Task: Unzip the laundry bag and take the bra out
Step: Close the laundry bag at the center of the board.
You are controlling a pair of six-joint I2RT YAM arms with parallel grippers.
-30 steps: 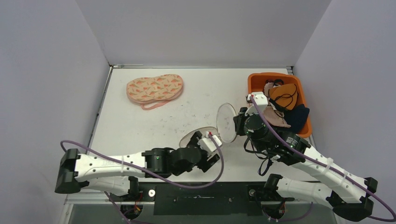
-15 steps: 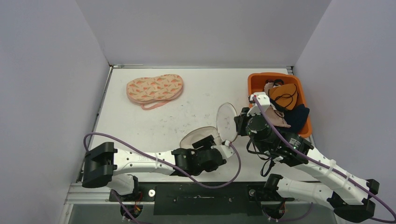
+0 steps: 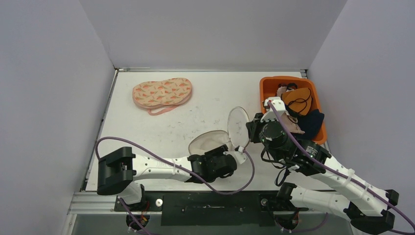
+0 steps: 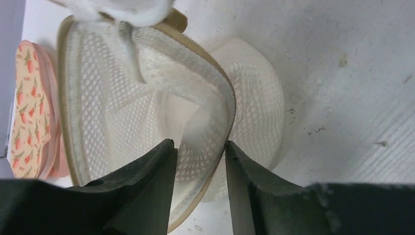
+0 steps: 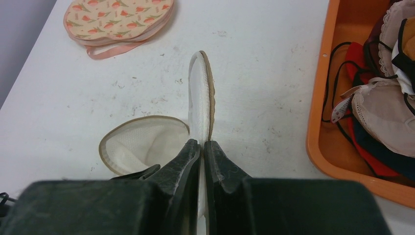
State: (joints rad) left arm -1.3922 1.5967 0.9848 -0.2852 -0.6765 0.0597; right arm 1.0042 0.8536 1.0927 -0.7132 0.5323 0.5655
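Mid bench (image 3: 147,127), my right fingers (image 5: 195,152) clench the lid (image 5: 200,98) of the limp bag (image 3: 210,142); left fingers (image 4: 168,160) gape astride its graspable rim (image 4: 230,98).

The bare white table (image 3: 215,93) lies free from its middle to the far wall, between the peach patterned padded pouch (image 3: 162,93) at far left and the orange plastic bin (image 3: 265,84) of garments at right. Nearer the front, the white mesh clamshell laundry bag (image 3: 209,143) bars the way: 1 half lies flat, and the other stands upright, pinched in the right gripper (image 5: 201,143). The left gripper (image 4: 198,146) straddles the bag's rim, jaws apart. The right arm (image 3: 313,156) crowds the bin's near side.
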